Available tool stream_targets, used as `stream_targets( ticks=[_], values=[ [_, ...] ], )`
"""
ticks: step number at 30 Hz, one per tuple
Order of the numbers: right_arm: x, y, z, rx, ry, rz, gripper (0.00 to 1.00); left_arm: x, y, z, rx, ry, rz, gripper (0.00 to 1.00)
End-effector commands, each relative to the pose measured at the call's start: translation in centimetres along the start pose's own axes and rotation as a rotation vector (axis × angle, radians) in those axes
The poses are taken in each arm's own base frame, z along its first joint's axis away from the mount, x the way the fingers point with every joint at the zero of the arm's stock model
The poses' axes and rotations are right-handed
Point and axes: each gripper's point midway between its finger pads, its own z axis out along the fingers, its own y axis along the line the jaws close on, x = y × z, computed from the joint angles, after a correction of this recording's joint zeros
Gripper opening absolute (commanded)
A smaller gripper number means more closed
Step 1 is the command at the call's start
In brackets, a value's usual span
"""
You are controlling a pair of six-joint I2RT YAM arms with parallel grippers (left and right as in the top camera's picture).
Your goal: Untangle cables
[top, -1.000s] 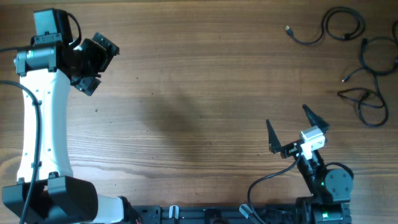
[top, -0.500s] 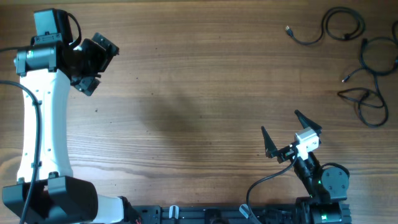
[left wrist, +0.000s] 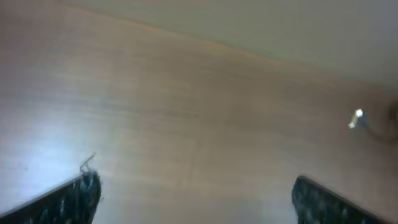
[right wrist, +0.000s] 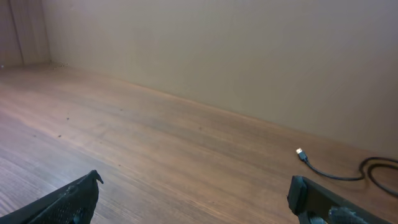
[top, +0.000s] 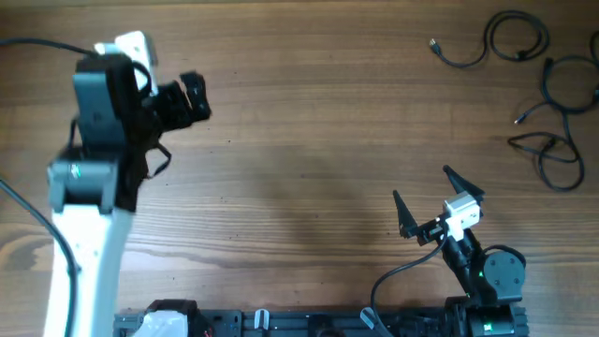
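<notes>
Several thin black cables lie apart as loose loops at the table's far right corner: one coiled cable (top: 505, 42) with a plug end (top: 434, 44), a second loop (top: 564, 86), and a third (top: 552, 154). My left gripper (top: 182, 101) is at the far left, a long way from them; its wrist view is blurred and shows it open (left wrist: 196, 202) and empty, with a light plug tip (left wrist: 356, 118) far off. My right gripper (top: 429, 198) is open and empty near the front right. Its wrist view (right wrist: 193, 202) shows a cable (right wrist: 336, 175) ahead on the right.
The wooden table (top: 299, 140) fills the overhead view. The left arm's white link (top: 89, 253) rises along the left side. The right arm's base (top: 491, 276) sits at the front edge, with its own thicker black wire (top: 402, 271) looping beside it.
The left arm has swung, lifting its gripper higher and turning it. The right gripper drew back a little toward the front edge earlier and is still since.
</notes>
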Motion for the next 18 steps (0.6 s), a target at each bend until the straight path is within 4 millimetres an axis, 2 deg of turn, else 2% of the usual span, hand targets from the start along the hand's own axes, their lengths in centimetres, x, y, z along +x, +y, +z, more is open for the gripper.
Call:
stream_targets(
  ticks=[1,5,9,14,18],
  values=[
    [-0.3,0.3,-0.1,-0.017,-0.015,0.014,1.00,5.0,0.0,-1.1,0.083,-0.091,0.114,1.00],
    [-0.3,0.3,-0.1,-0.017,-0.015,0.013,1.00,9.5,1.2,-2.6,0.110,-0.299,0.139,1.00],
    [-0.3,0.3,-0.1,-0.017,-0.015,0.013,1.00,13.0,2.4,-3.7,0.116,-0.433,0.147,1.00],
    [-0.3,0.3,-0.1,-0.017,-0.015,0.013,1.00,15.3,2.9,-4.0,0.123,-0.515,0.161,1.00],
    [-0.3,0.3,-0.1,-0.017,-0.015,0.013,1.00,16.9,3.6,-3.2,0.116,-0.531,0.158,1.00]
  ],
)
